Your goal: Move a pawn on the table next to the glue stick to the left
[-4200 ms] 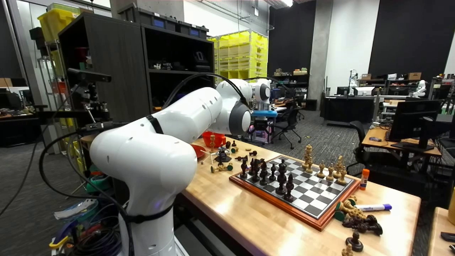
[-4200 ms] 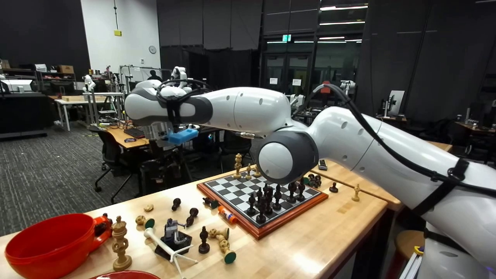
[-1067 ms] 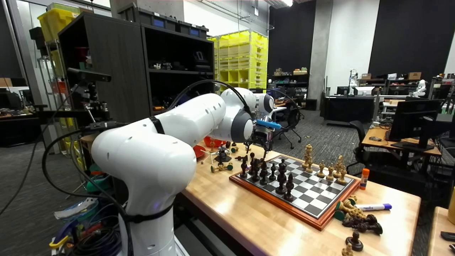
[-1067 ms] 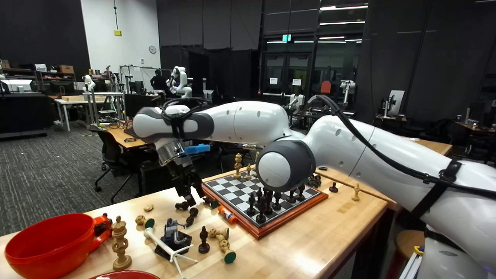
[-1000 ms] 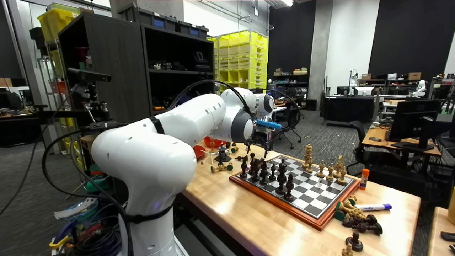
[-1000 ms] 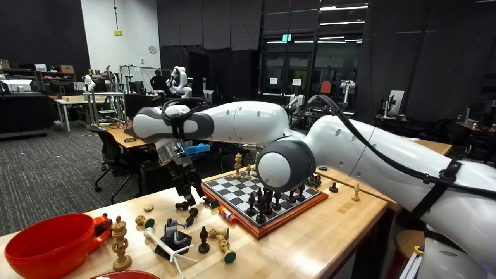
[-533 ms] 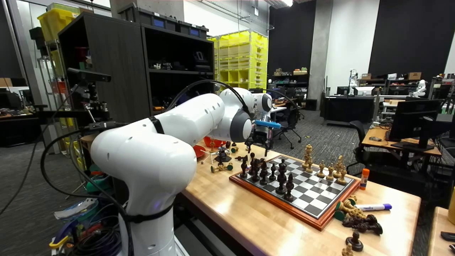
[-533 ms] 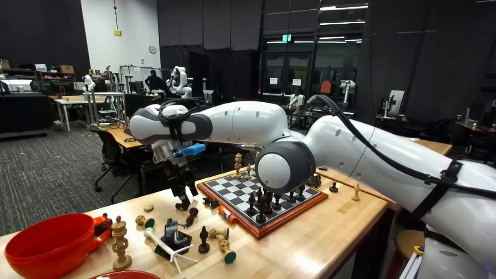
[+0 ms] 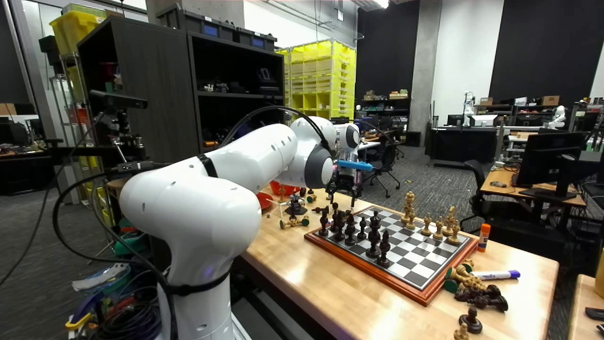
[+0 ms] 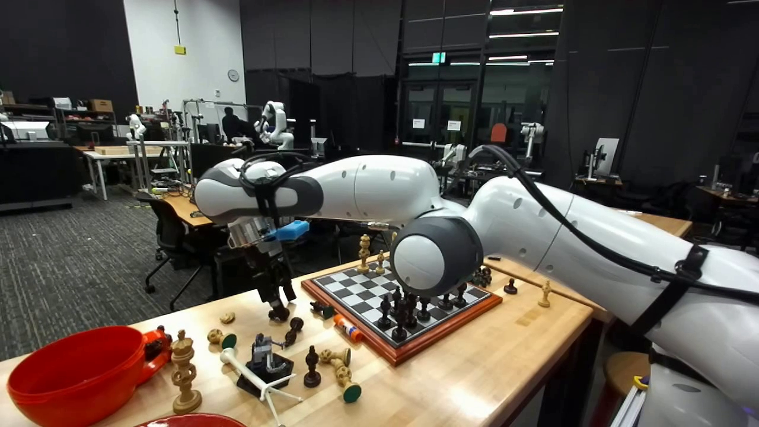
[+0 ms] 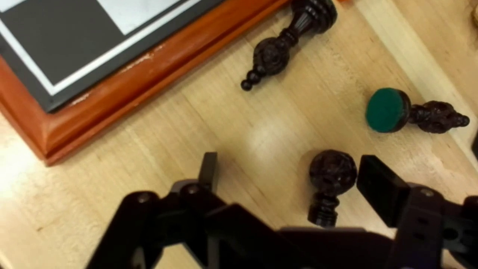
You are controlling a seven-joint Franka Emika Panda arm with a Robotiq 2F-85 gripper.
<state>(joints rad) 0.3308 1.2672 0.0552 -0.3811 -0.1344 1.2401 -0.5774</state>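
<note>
Pale desk [image 11: 261,123], left to right in my wrist view: one board [image 11: 153,63], open room past its edge, one dark piece [image 11: 274,54], one pawn [image 11: 331,172] between the wide-set fingers of my tool [image 11: 291,173], another dark piece [image 11: 435,116]. Two glue sticks [image 10: 347,328] flank the board. Since a second ago I've edged away from the board.

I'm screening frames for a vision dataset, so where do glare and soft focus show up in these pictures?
Wrist view: a pale reflection on the table, a washed-out patch at the picture's left edge beside the chessboard, and the tool dark and slightly soft up close; both exterior views: bright glare on the table, off the chessboard.
</note>
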